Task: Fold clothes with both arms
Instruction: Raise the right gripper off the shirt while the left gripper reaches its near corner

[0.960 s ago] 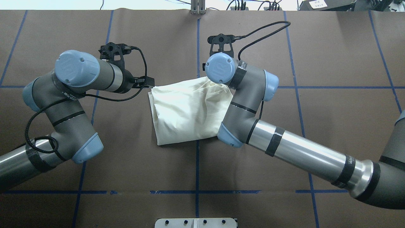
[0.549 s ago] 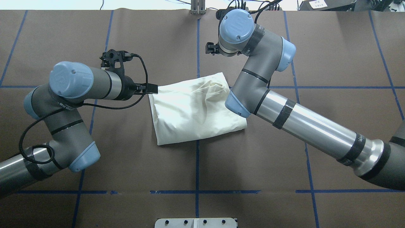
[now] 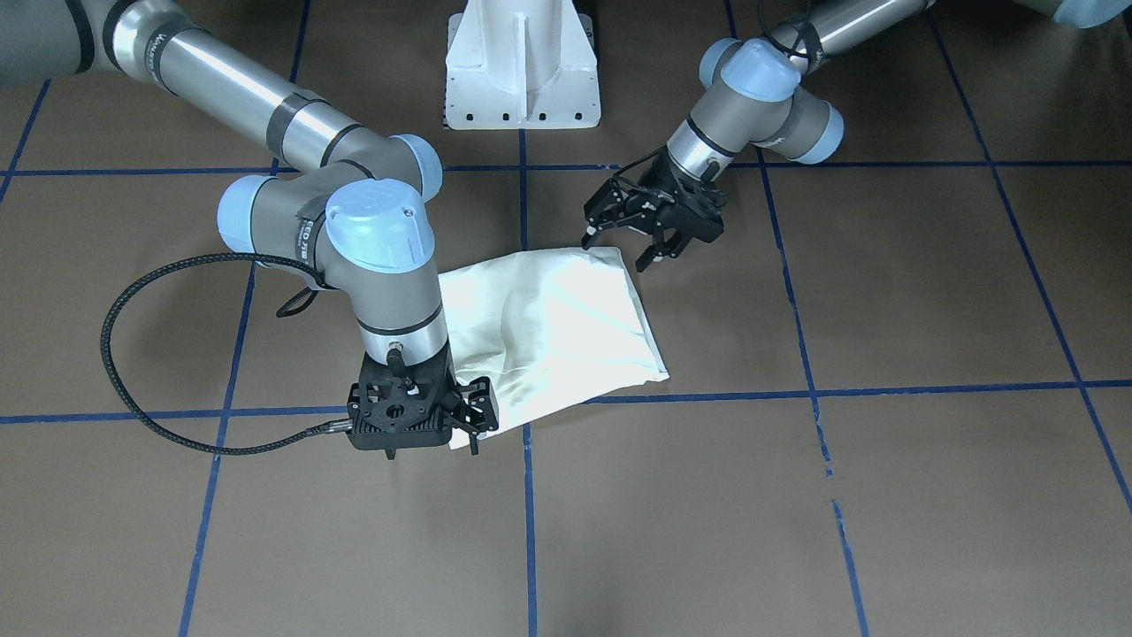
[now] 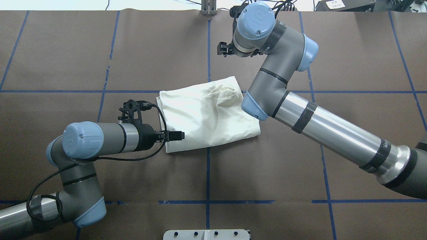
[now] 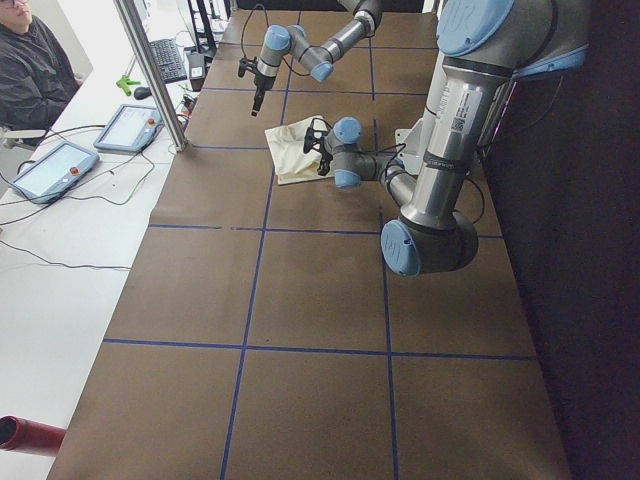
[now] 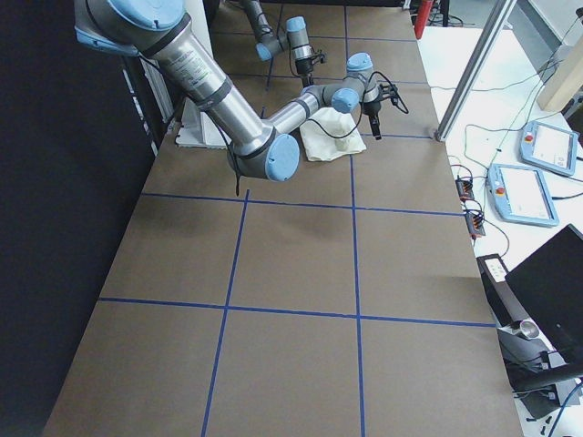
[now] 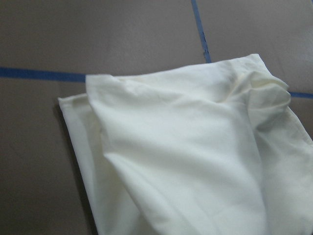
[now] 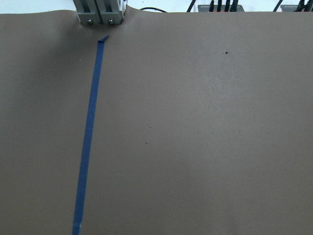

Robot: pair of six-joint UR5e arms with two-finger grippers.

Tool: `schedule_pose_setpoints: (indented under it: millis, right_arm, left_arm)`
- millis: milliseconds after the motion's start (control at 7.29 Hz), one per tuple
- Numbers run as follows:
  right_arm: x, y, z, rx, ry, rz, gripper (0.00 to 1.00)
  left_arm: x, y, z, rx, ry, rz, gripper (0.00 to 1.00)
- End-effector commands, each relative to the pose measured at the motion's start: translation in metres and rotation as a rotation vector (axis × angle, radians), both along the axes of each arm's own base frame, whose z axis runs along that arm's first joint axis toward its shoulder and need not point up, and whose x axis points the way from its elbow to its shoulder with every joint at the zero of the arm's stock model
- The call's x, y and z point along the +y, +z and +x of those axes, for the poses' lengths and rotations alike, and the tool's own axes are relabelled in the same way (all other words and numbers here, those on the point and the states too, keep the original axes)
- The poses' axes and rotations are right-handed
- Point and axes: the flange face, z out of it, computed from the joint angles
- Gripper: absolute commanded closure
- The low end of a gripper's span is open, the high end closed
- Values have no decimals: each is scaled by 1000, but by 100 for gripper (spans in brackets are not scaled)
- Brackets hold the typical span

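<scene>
The cream-white clothes (image 4: 206, 116) (image 3: 548, 327) lie as one folded bundle in the middle of the brown table, plain side up with no print showing. My left gripper (image 4: 180, 135) (image 3: 615, 252) is open, low at the bundle's corner nearest the robot on its left side. The left wrist view is filled by the rumpled cloth (image 7: 186, 156), with no fingers in it. My right gripper (image 4: 223, 50) (image 3: 473, 423) hangs open beyond the bundle's far edge, holding nothing. Its wrist view shows only bare table. The bundle also shows small in the side views (image 5: 290, 150) (image 6: 328, 137).
The white pedestal base (image 3: 522, 66) stands at the robot's edge of the table. Blue tape lines (image 4: 207, 173) grid the brown surface. A metal bracket (image 4: 208, 8) sits at the far edge. A seated person (image 5: 30, 70) and control tablets (image 5: 125, 125) are beside the table.
My right gripper rose and drew back past the far edge. My left gripper slid from the bundle's far-left corner to its near-left corner.
</scene>
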Motion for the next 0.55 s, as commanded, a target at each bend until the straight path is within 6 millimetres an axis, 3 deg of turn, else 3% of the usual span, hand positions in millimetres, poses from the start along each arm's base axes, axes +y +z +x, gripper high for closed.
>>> schedule_pose_setpoints:
  millis: [0, 412]
  right_arm:
    - [0, 0, 1, -2, 0, 1, 0]
    - [1, 1, 1, -2, 0, 1, 0]
  left_arm:
    - [18, -4, 15, 16, 2, 3, 0]
    - [16, -3, 20, 10, -4, -3, 0]
